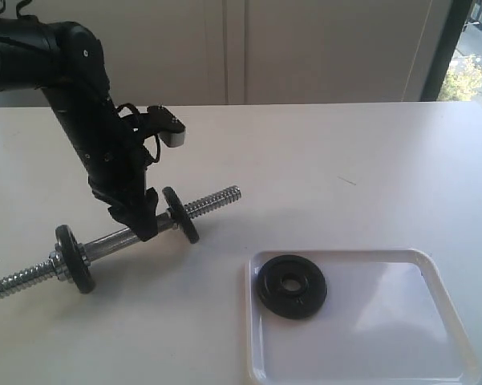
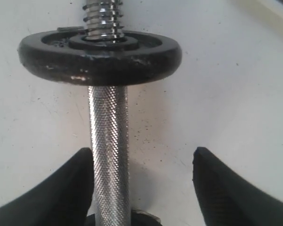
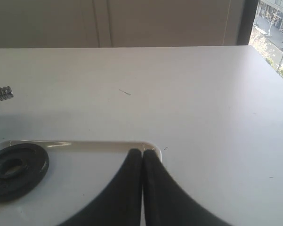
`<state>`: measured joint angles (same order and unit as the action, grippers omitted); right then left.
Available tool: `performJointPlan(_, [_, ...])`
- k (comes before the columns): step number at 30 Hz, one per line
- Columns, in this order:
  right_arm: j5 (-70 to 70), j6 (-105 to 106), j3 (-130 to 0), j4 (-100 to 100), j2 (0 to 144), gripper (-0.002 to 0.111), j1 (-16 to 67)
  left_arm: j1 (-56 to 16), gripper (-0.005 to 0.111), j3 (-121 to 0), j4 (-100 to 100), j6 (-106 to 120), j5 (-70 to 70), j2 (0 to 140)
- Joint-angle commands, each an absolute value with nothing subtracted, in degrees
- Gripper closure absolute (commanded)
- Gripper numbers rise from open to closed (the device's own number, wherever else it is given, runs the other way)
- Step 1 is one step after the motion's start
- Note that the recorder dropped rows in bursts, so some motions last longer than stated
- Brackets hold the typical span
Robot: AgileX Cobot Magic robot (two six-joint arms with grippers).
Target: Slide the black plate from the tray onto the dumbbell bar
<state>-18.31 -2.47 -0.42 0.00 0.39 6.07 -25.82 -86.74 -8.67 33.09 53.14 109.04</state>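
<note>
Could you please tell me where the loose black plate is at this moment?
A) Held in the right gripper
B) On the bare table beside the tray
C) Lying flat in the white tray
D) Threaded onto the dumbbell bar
C: the black plate lies flat inside the tray, near its left end, well apart from the dumbbell bar, which rests on the table.

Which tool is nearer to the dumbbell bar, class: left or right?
Left. The left tool stands open astride the dumbbell bar, at its knurled middle. The right tool, shut, is by the tray corner, away from the bar; only a threaded tip shows in its view.
</note>
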Motion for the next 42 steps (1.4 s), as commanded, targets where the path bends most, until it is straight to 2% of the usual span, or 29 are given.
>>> performJointPlan(1, [-17.65,-2.24,0.0,0.0,0.0,0.108,6.28,-26.05,0.042,-86.69,-7.18,33.26,52.29,109.73])
performJointPlan(42, [-17.55,-2.24,0.0,0.0,0.0,0.108,6.28,-25.94,0.042,-83.28,-5.68,34.76,44.19,113.67])
